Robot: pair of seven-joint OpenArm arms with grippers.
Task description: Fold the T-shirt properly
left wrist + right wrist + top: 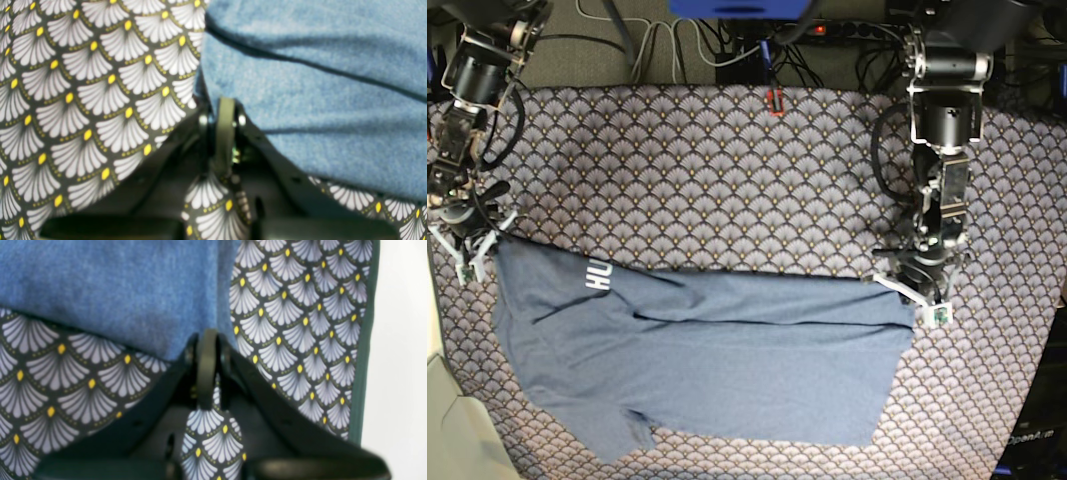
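While both grippers pinch its top corners, slate-blue T-shirt [717,350] lies folded, creased, white lettering showing.

Base view hangs high, looking down on the whole worktop [727,150]; both wrist views sit close, sharing its shirt [727,350] edge.

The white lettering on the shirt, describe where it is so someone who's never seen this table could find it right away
Start at the table covered in a dark fan-patterned cloth; across its near half lies the slate-blue T-shirt. Follow the shirt's top edge toward the base view's left end, near the right tool. There sits the white lettering, block capitals turned sideways, the only print on otherwise plain blue fabric.
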